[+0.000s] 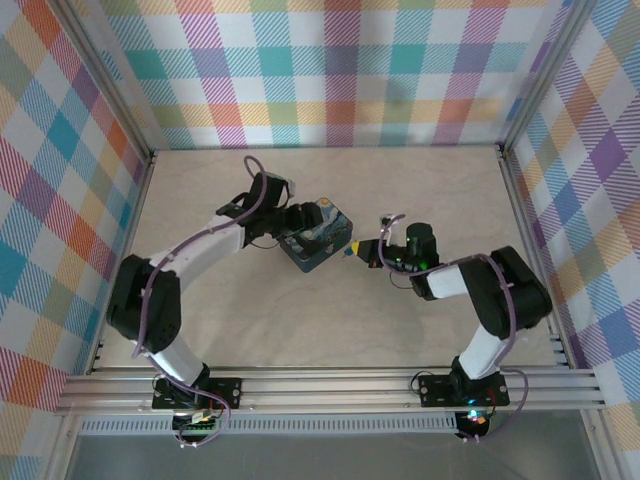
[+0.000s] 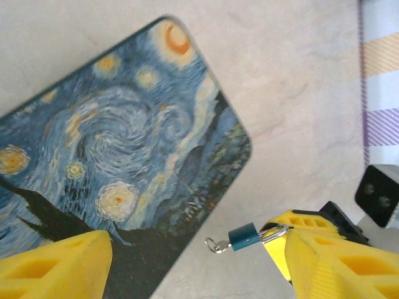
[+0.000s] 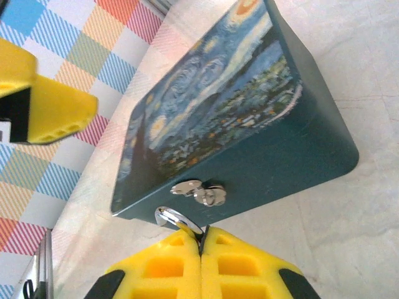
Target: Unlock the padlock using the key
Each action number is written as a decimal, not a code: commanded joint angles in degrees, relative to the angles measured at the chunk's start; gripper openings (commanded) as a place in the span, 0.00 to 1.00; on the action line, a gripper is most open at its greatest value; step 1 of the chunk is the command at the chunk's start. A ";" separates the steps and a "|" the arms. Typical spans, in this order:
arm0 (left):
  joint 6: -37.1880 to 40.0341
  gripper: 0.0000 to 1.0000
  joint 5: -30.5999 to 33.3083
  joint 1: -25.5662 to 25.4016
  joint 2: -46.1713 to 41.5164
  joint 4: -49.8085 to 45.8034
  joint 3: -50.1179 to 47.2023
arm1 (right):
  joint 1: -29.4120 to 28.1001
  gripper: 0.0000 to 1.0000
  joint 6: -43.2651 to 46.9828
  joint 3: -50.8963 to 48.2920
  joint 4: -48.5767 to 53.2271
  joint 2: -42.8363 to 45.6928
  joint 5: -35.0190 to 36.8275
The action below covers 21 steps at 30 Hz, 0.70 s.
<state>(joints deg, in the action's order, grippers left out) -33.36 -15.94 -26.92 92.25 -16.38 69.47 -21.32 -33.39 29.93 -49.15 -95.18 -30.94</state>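
Table (image 1: 330, 320) carries the Starry Night tin (image 2: 124, 143), with the left arm over its lid and the right arm at its right-hand side. Left gripper (image 1: 290, 230) is over the lid with fingers well apart, holding nothing. Right gripper (image 3: 201, 240) is pinched tight on the padlock (image 2: 243, 237) by its shackle (image 3: 177, 219). Padlock is in the air just beside the tin, near the latch (image 3: 201, 190) but not through it. Probable reason: a shackle grip leaves the blue body and keyway exposed. Key (image 2: 217, 245) looks like the silvery bit at the body's free end, likely seated; too small to confirm.
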 commanded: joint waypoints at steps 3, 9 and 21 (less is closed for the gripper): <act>2.39 0.77 7.24 0.57 -10.35 -0.05 -4.80 | -0.01 0.00 1.96 -2.08 14.98 10.12 0.28; 3.11 0.83 14.98 0.90 -18.94 2.91 -11.21 | -0.87 0.00 4.28 -1.77 37.79 23.41 4.03; 5.60 0.87 24.85 1.69 -29.86 2.96 -17.81 | -1.44 0.00 -1.84 -8.26 57.79 39.11 10.06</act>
<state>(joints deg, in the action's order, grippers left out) -29.87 5.19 -25.91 64.49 -14.50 52.42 -22.22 -32.42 23.73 2.83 -57.76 -23.03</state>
